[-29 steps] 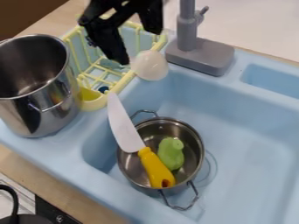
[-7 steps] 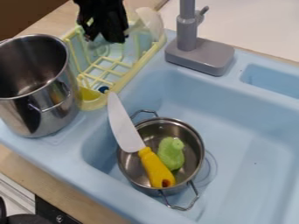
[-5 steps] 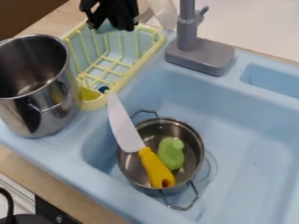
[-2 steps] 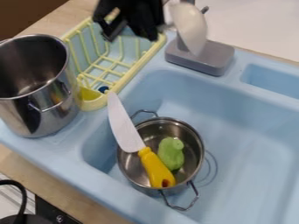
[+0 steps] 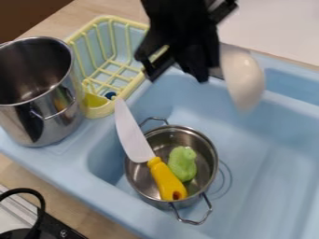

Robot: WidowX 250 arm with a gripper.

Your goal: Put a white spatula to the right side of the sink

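Above the blue sink (image 5: pixel 268 156), here's the black gripper (image 5: pixel 177 75), clamped on the white spatula (image 5: pixel 243 78), head tilted out beside it, and the danger: a loose, off-centre hold could let it twist and drop short of the right side

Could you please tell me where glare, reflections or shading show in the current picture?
In the camera view, bright highlights and dark reflections streak the tall steel pot; a soft, pale sheen lies on the floor of the blue sink, with darker shading on its wall beside the small pot.
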